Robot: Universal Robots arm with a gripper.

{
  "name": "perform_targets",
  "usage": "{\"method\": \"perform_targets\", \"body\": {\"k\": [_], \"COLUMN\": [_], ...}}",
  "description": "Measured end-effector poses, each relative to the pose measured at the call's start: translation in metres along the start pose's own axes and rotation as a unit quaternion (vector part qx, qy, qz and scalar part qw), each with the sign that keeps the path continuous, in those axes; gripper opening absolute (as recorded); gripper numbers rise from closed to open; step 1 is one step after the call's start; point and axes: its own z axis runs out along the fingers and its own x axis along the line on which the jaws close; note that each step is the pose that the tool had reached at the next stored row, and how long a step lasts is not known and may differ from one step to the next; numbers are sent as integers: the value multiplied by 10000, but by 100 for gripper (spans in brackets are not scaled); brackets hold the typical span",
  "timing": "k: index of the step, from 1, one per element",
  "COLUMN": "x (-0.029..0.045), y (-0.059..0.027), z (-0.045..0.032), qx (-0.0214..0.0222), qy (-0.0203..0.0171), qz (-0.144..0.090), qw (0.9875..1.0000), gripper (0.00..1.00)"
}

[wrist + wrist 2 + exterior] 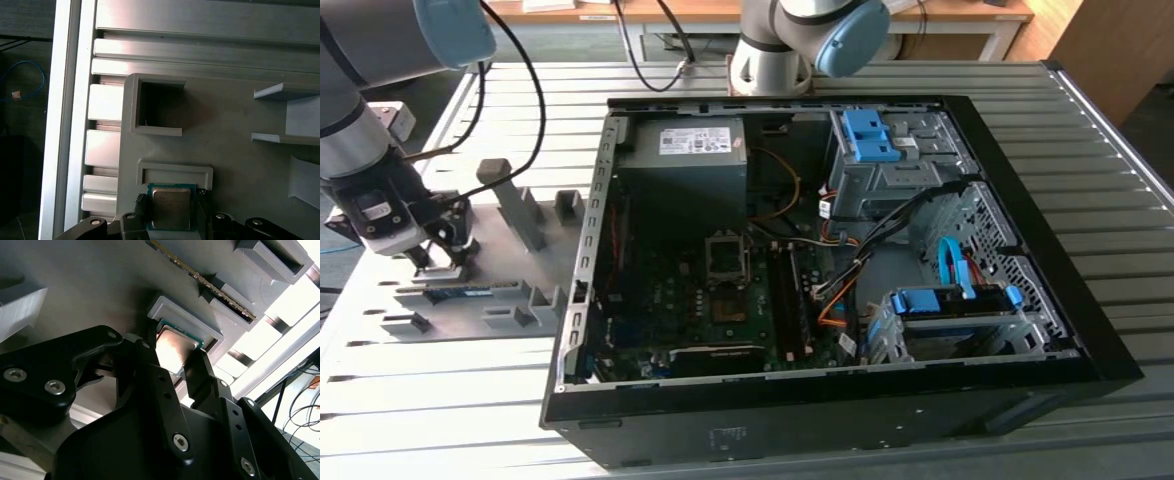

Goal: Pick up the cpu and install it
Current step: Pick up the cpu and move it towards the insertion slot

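**Clamped on the chip at the parts plate, nothing installed yet**

My black two-finger gripper (173, 359) is closed on the cpu (171, 206), a small thin square chip with a dull silvery metal face. My fingers (150, 352) press its two opposite edges in both wrist views. The cpu still sits low against its grey plastic holder frame (175, 169) on the flat grey fixture plate (235, 150), at the exterior view's left and well apart from the open black computer case (787, 432). So the grasp looks made, while the lift, the carry and the seating are all left. The dark square socket (727, 255) on the motherboard appears unfilled. As for writing, the white label (690, 140) on the grey metal box inside the case carries print I cannot read. The chip's face shows no marks I can make out.
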Motion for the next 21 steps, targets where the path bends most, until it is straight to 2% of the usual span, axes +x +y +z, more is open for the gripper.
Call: {"method": "perform_targets", "body": {"k": [4, 10, 21], "x": [0, 4, 7], "y": [0, 1, 2], "z": [-13, -155, -296], "qx": [1, -3, -21], "qy": [0, 0, -2], "qz": [0, 0, -1], "qw": [10000, 10000, 10000], "gripper": [47, 47, 47]}}
